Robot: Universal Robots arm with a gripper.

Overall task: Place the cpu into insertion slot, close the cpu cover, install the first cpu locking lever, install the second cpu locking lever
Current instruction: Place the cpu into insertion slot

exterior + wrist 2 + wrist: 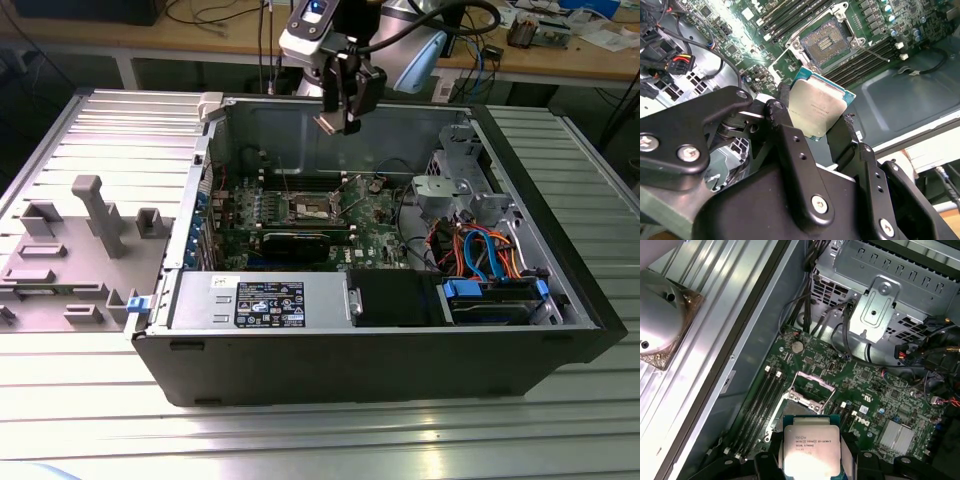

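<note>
Hangs up high in the exterior view, with the arm (418, 45) coming in from the far side and the wrist (305, 35) turned down. Points the black jaws downward. Grips the cpu (817, 107) by two edges, one jaw pressed on each side, in both wrist views.

cpu (817, 107) aloft, insertion slot (831, 44) open

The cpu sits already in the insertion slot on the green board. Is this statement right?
No. The cpu is not in the insertion slot: the gripper holds it between its jaws, above the green board. Both wrist views show this, and the second wrist view shows the slot empty.
</note>
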